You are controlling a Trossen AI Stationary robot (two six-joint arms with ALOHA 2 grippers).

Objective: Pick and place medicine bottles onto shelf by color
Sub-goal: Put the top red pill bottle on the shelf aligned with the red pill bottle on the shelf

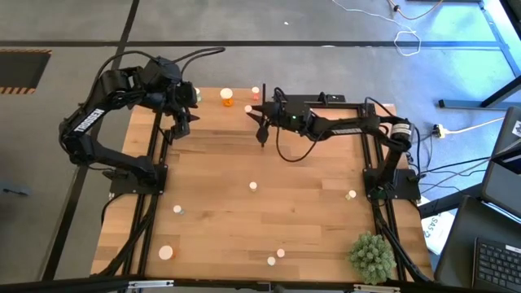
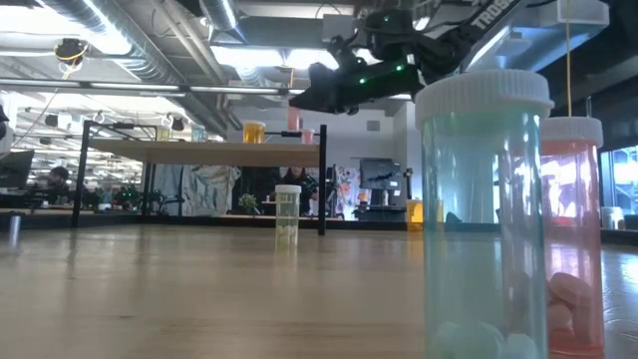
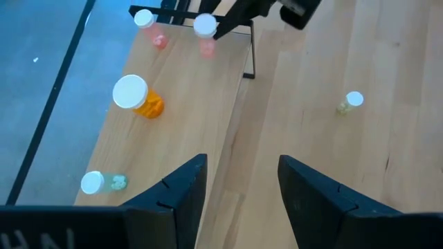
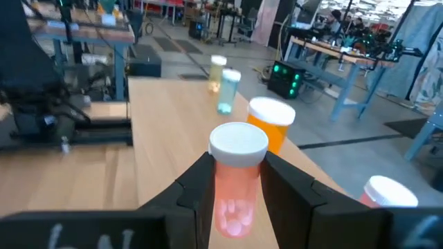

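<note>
The shelf (image 1: pixel 213 114) stands at the table's far left. On it I see an orange bottle (image 3: pixel 138 97), a pale green bottle (image 3: pixel 104 182) and a reddish bottle (image 3: pixel 149 28). My right gripper (image 4: pixel 235 181) is at the shelf's right end, pointing level, shut on a reddish white-capped bottle (image 4: pixel 235 173). My left gripper (image 3: pixel 241 181) hangs open above the shelf's near edge, nothing between its fingers. In the high view the right gripper (image 1: pixel 255 111) is near the shelf's right post, the left gripper (image 1: pixel 182 122) near its left end. My right gripper pinches the reddish bottle's body just under the white cap (image 4: pixel 235 160) between its two fingers (image 4: pixel 197 183). The fingers come level from the table's right side. The bottle stands upright in the hold. Its base shows between the fingers, but whether it touches the shelf I cannot tell.
Loose bottles stand on the table: a pale green one (image 2: pixel 287 214) at mid-table, a large pale green one (image 2: pixel 483 209) and a reddish one (image 2: pixel 570 239) close to the low camera, others near the front edge (image 1: pixel 166 252). A spiky green plant ball (image 1: pixel 372 256) sits front right.
</note>
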